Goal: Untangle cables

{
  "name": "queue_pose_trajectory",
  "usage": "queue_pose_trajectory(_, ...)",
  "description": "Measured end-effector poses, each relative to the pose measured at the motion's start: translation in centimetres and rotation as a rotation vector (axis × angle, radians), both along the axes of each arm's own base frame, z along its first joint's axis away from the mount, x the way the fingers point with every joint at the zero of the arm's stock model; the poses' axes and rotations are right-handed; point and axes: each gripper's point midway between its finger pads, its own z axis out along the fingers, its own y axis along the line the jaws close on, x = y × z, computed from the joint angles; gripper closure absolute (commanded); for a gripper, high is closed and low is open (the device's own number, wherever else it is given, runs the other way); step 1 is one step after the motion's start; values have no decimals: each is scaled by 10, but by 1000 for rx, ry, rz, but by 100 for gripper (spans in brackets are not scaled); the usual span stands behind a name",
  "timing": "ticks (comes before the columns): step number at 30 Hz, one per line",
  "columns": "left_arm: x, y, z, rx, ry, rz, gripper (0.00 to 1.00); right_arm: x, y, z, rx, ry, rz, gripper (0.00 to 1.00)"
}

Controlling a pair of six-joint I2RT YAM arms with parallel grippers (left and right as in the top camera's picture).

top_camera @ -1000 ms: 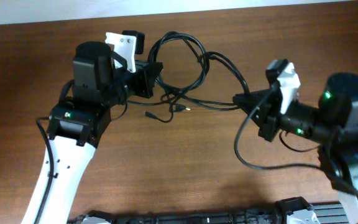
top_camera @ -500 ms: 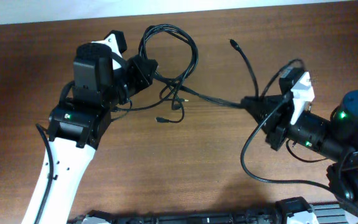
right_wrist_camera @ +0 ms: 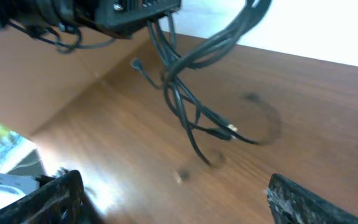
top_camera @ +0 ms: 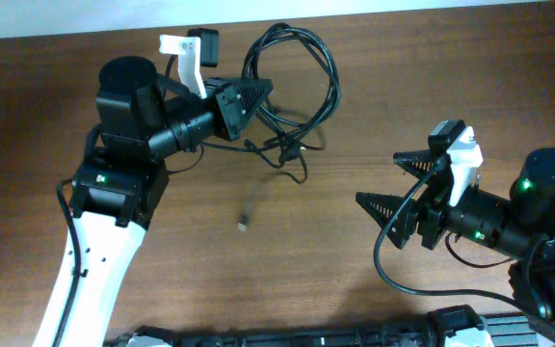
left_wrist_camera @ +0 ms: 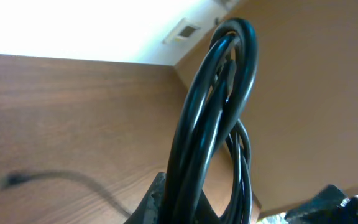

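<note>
The cables (top_camera: pixel 302 72) are a bunch of thin black cords, looped in the air above the wooden table (top_camera: pixel 287 280). My left gripper (top_camera: pixel 251 96) is shut on the bunch just below the loop. In the left wrist view the cables (left_wrist_camera: pixel 213 118) rise straight out of the left gripper (left_wrist_camera: pixel 194 208). Loose ends (top_camera: pixel 287 159) dangle under it, and one blurred plug (top_camera: pixel 247 220) hangs lower. My right gripper (top_camera: pixel 400 183) stands open to the right, apart from the cords and holding nothing. From the right wrist, the cables (right_wrist_camera: pixel 185 93) hang ahead of the right gripper (right_wrist_camera: pixel 179 202), with a metallic plug (right_wrist_camera: pixel 232 129) at one end.
A thick black wire (top_camera: pixel 382 258) loops from the right arm's base, and another (top_camera: pixel 69 226) runs along the left arm. Black hardware (top_camera: pixel 306 337) lines the table's near edge. The far edge of the table (top_camera: pixel 403 12) meets a white surface.
The right gripper has opened and let go of the strand it was pulling, then drawn back. The freed strand swung back to the bunch. The left gripper turned, raising the loop.
</note>
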Motion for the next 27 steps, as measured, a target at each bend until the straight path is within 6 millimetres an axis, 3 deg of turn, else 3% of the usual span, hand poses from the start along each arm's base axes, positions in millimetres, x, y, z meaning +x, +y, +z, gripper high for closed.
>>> queue_pose_trajectory(8, -42, -57, 17, 55, -254, -241, 100, -1, 5, 9, 144, 131, -34, 1)
queue_pose_trajectory(12, -54, -70, 17, 72, -304, -295, 100, 5, 4, 15, 154, 106, -44, 1)
queue_pose_trajectory(13, -58, -73, 17, 73, -312, -311, 100, 10, 3, 12, 149, 117, -57, 5)
queue_pose_trajectory(15, -64, -77, 19, 64, -326, -346, 100, 19, 2, 6, 141, 142, -77, 30)
queue_pose_trajectory(16, -68, -78, 20, 55, -331, -366, 100, 23, 2, 3, 142, 156, -83, 48)
queue_pose_trajectory(17, -72, -79, 21, 45, -331, -392, 100, 29, 2, -1, 136, 170, -88, 79)
queue_pose_trajectory(18, -74, -80, 22, 41, -332, -401, 99, 32, 3, -3, 136, 178, -90, 96)
queue_pose_trajectory(20, -76, -80, 22, 37, -332, -416, 91, 38, 3, -4, 138, 184, -94, 96)
queue_pose_trajectory(24, -74, -79, 19, 52, -332, -401, 39, 39, 3, -3, 137, 176, -94, 96)
queue_pose_trajectory(27, -58, -71, -3, 128, -244, -296, 20, 40, 2, -4, 123, 163, -97, 96)
